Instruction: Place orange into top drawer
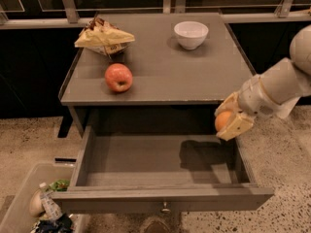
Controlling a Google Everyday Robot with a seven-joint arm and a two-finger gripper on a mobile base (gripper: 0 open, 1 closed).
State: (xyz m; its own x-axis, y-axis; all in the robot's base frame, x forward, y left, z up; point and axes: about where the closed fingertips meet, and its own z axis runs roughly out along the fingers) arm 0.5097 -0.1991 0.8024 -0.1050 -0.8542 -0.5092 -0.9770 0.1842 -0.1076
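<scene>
The small orange [222, 121] is held in my gripper [228, 119], which is shut on it. The gripper hangs in front of the cabinet top's front edge, above the right end of the open top drawer [160, 198]. The drawer is pulled out wide; its grey floor is bare, with the gripper's shadow on the right part. A small metal knob [165, 208] sits at the centre of its front panel. My pale arm comes in from the right.
On the grey cabinet top [194, 76] stand a red-yellow apple [118, 77], a white bowl [191, 34] and a chip bag [103, 37]. A bin with bottles and trash [39, 210] is on the floor at lower left. A railing runs behind.
</scene>
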